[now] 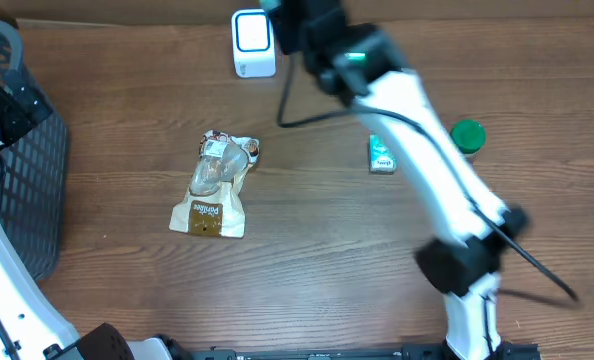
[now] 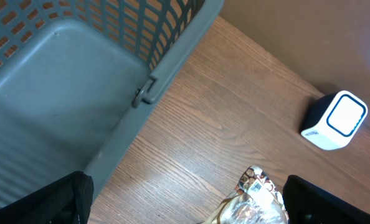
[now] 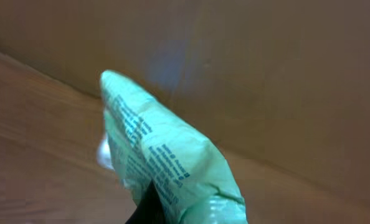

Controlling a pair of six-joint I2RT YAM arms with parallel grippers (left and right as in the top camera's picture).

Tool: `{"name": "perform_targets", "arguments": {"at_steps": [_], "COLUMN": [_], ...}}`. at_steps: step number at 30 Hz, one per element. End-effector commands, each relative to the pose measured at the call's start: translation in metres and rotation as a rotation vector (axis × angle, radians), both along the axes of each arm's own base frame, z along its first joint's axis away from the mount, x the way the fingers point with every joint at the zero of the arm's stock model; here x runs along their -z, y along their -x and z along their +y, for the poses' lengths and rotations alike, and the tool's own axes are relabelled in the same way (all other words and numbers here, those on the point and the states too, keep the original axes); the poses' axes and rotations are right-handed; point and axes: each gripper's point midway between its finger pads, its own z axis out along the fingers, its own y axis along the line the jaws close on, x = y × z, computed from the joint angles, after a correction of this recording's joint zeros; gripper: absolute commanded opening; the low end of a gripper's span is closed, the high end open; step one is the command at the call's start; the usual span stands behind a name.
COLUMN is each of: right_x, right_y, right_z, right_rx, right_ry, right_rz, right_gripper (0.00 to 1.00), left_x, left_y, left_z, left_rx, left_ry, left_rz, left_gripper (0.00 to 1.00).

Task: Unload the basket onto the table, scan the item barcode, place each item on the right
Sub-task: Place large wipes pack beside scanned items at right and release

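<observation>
Brown wood-grain table (image 1: 317, 250) fills the overhead view. My right arm reaches diagonally from the near edge to the far edge, its gripper (image 1: 289, 28) just beside the white scanner (image 1: 253, 43) that stands at the far edge; the held item is hidden under the arm here. A foil snack pouch (image 1: 215, 185) lies left of centre, a small green-and-white packet (image 1: 381, 155) right of centre, and a green-capped bottle (image 1: 467, 137) beyond it toward the right edge. A grey mesh basket (image 1: 22, 160) sits at the left edge, my left arm beside it.

Left wrist view: my left gripper (image 2: 185, 219) stands wide apart and empty, only the dark finger bases (image 2: 54, 202) showing at the bottom corners. Below it are the basket wall (image 2: 110, 68), the top of the pouch (image 2: 253, 199) and the scanner (image 2: 334, 120).

Right wrist view: my right gripper (image 3: 149, 208) is pinched together on a pale green printed packet (image 3: 166, 162), held up near the table's far edge; the picture is blurred and the barcode cannot be made out.
</observation>
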Motion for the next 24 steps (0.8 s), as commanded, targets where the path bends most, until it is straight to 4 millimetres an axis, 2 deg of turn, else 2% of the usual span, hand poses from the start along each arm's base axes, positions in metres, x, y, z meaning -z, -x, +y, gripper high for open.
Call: {"name": "perform_targets", "arguments": {"at_steps": [1, 2, 3, 5, 6, 10, 15, 19, 20, 21, 24], "right_x": [-0.025, -0.023, -0.014, 0.001, 0.019, 0.059, 0.102, 0.145, 0.160, 0.191, 0.210], "right_y": [0.037, 0.044, 0.058, 0.071, 0.083, 0.103, 0.096, 0.088, 0.084, 0.080, 0.077], "right_z": [-0.034, -0.042, -0.058, -0.079, -0.099, -0.136, -0.156, -0.169, -0.172, -0.176, -0.181], "right_rx": [0.112, 0.126, 0.153, 0.222, 0.331, 0.513, 0.594, 0.659, 0.670, 0.683, 0.700], "right_ry": [-0.285, -0.284, -0.259, -0.247, -0.280, -0.292, -0.308, -0.297, -0.296, -0.304, -0.306], "right_rz": [0.128, 0.157, 0.224, 0.310, 0.410, 0.625, 0.746, 0.802, 0.815, 0.843, 0.852], "right_gripper": [0.04, 0.04, 0.04, 0.04, 0.04, 0.04, 0.04, 0.04, 0.04, 0.04, 0.04], "left_x": [-0.003, -0.003, -0.003, -0.003, -0.003, -0.003, -0.003, -0.003, -0.003, -0.003, -0.003], "left_y": [0.000, 0.000, 0.000, 0.000, 0.000, 0.000, 0.000, 0.000, 0.000, 0.000, 0.000], "left_z": [0.000, 0.000, 0.000, 0.000, 0.000, 0.000, 0.000, 0.000, 0.000, 0.000, 0.000], "left_rx": [0.014, 0.014, 0.014, 0.014, 0.014, 0.014, 0.014, 0.014, 0.014, 0.014, 0.014], "left_ry": [-0.021, -0.021, -0.021, -0.021, -0.021, -0.021, -0.021, -0.021, -0.021, -0.021, -0.021], "left_rz": [-0.004, -0.004, -0.004, -0.004, -0.004, -0.004, -0.004, -0.004, -0.004, -0.004, -0.004], "left_gripper": [1.00, 0.99, 1.00, 1.00, 1.00, 1.00, 0.99, 1.00, 0.99, 1.00, 1.00]}}
